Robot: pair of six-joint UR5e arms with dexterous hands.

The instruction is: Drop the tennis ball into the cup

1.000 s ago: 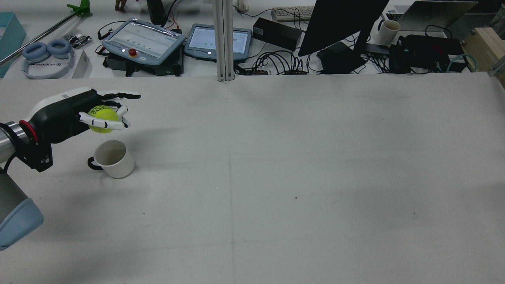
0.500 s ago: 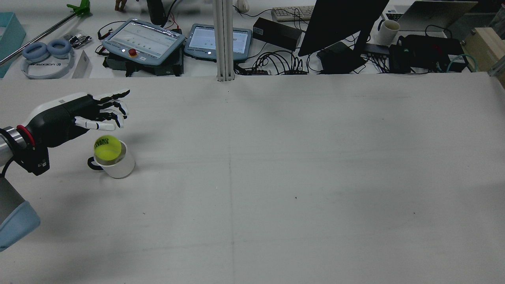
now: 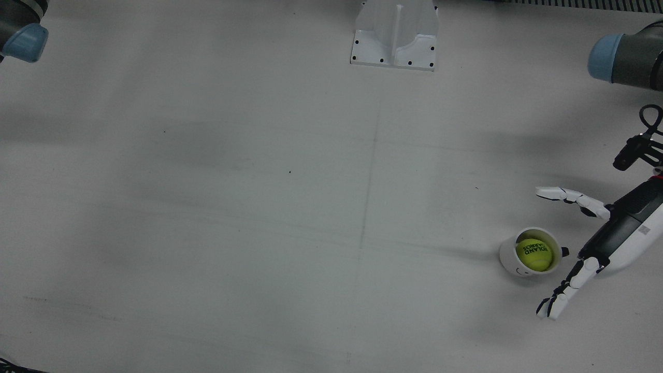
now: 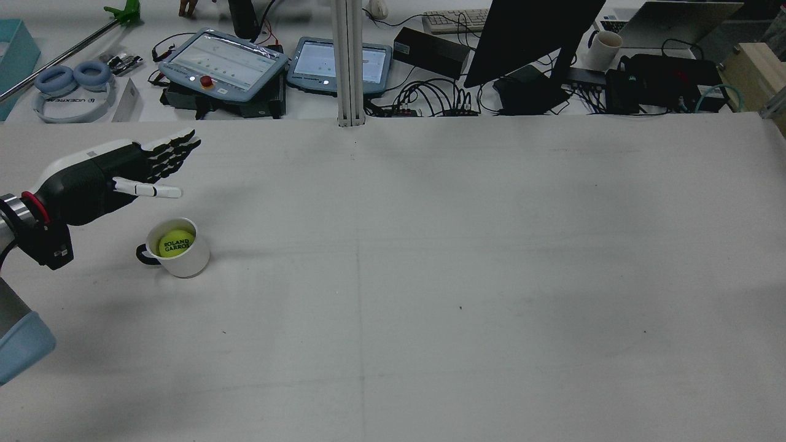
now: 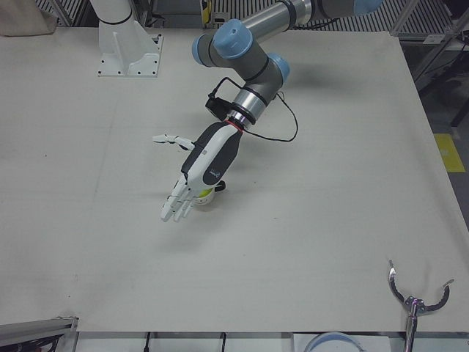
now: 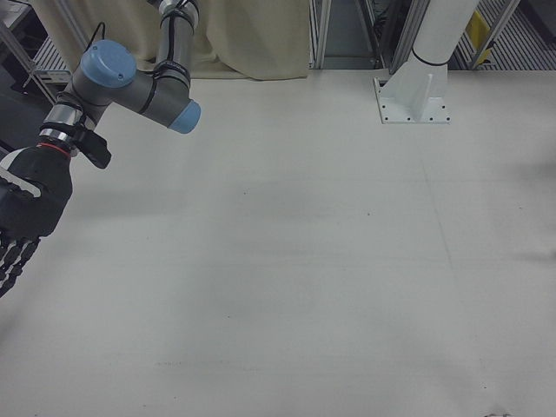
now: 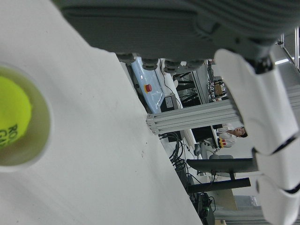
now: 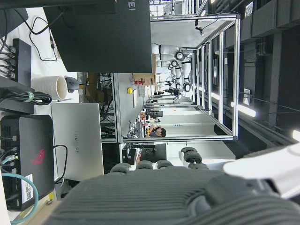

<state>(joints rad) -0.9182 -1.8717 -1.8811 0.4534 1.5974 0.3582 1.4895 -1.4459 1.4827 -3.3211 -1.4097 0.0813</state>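
We see the yellow-green tennis ball [image 4: 176, 244] sitting inside the white ceramic cup with a black handle [image 4: 187, 262], which stands upright on the white table [image 4: 430, 276]. Our left hand [image 4: 116, 172] hovers just beyond the cup, fingers [image 4: 175, 144] spread flat and wide, holding nothing. Right hand [image 6: 22, 221] well apart from the cup, fingers extended, empty.

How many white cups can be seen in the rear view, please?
2. One white cup stands on the table below the open left hand and holds the tennis ball. A second cup stands on the far desk beside the monitor. Others may be hidden behind the equipment.
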